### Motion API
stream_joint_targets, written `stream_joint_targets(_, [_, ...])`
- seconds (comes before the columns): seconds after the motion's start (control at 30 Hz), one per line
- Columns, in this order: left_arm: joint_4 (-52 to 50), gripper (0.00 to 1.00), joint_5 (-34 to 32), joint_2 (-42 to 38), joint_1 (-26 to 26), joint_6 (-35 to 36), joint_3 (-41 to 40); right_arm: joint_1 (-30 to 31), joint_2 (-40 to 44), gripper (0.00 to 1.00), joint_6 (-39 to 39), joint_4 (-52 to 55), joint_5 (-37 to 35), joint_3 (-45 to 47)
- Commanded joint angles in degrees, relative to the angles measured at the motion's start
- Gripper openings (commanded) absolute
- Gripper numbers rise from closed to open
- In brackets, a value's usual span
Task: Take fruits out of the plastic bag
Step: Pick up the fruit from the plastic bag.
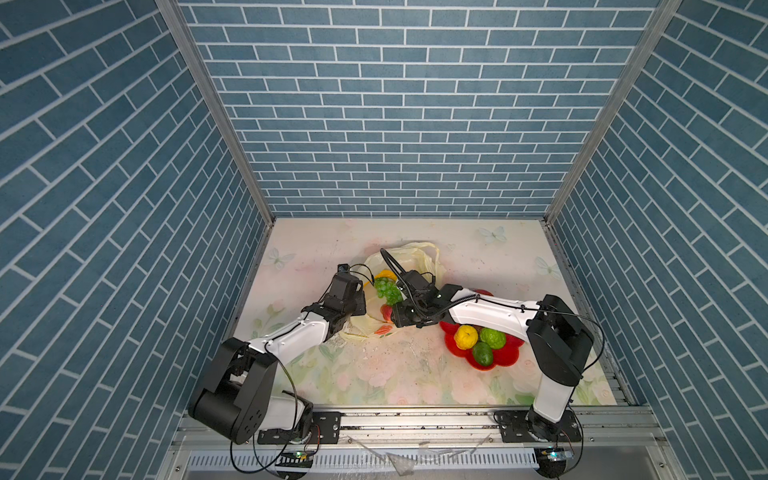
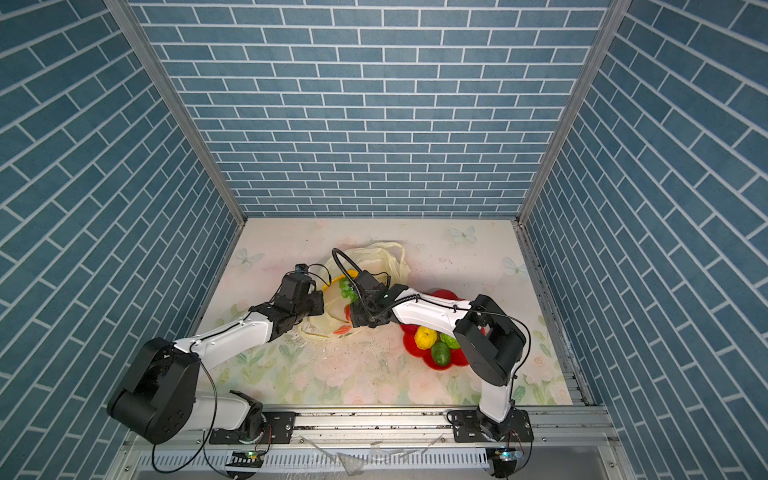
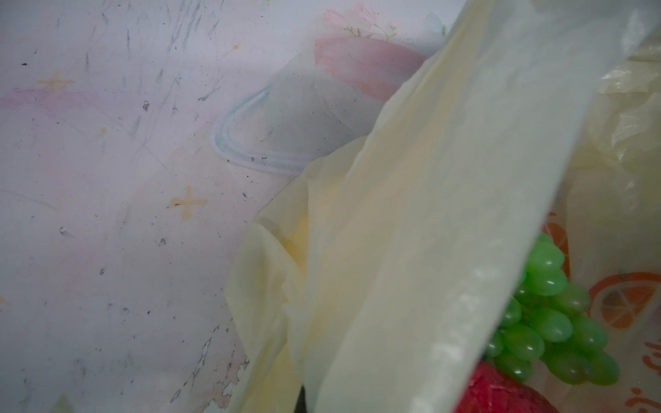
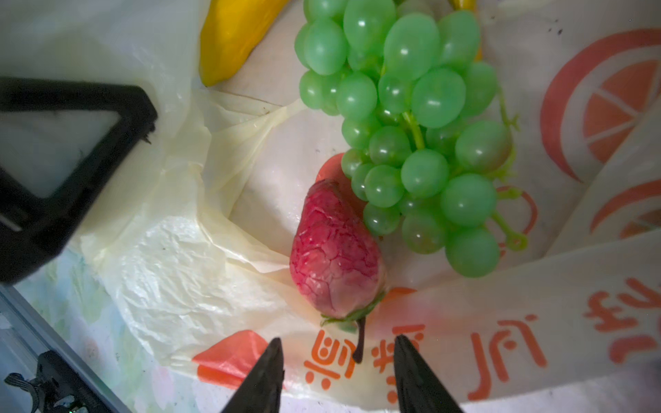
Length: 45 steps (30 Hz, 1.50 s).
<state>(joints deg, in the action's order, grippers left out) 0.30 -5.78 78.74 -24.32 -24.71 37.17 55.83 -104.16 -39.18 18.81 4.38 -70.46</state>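
Observation:
The pale cream plastic bag point(image 1: 415, 257) lies open mid-table. Inside it are a green grape bunch point(image 4: 411, 125), a red strawberry point(image 4: 334, 250) and a yellow banana point(image 4: 229, 39). My left gripper point(image 1: 364, 306) is shut on the plastic bag's left edge, holding a taut sheet point(image 3: 429, 214) that hides its jaws. My right gripper point(image 4: 337, 343) is open at the bag's mouth. The strawberry's stem lies between its fingertips point(image 4: 275, 348) without touching them. In both top views a yellow lemon point(image 1: 465, 336), a bumpy green citrus point(image 1: 493, 338) and a green avocado point(image 2: 440, 353) rest on the red plate.
The red flower-shaped plate point(image 1: 507, 357) sits front right, partly under my right arm. Blue brick walls enclose the floral table point(image 1: 395, 374) on three sides. A metal rail point(image 1: 415, 419) runs along the front edge.

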Motion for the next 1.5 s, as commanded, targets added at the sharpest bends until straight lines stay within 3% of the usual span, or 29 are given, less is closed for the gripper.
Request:
stream_joint_targets(0.0, [-1.08,0.03,-0.63,0.20,-0.23,0.66,1.33,0.59,-0.78,0.51,-1.27,0.02,1.74,2.66])
stream_joint_targets(0.13, [-1.06,0.03,-0.42,0.36,-0.22,0.69,1.42,0.67,-1.91,0.50,-1.28,0.18,1.60,2.91])
stream_joint_targets(0.4, [-1.17,0.03,-0.54,0.21,-0.24,0.64,1.41,0.77,-3.93,0.35,-0.64,0.09,1.06,2.43])
stream_joint_targets(0.7, [-1.26,0.03,-0.49,0.31,-0.23,0.73,1.43,0.77,-3.59,0.33,0.11,-0.16,-0.40,1.51])
stream_joint_targets(0.93, [-1.23,0.03,-0.47,0.26,-0.21,0.75,1.41,0.77,-4.87,0.18,0.59,-0.09,-0.79,-0.08])
stream_joint_targets(1.47, [-1.37,0.03,-0.54,0.37,-0.21,0.73,1.68,0.86,-6.32,0.17,1.63,-0.22,-1.05,-2.13])
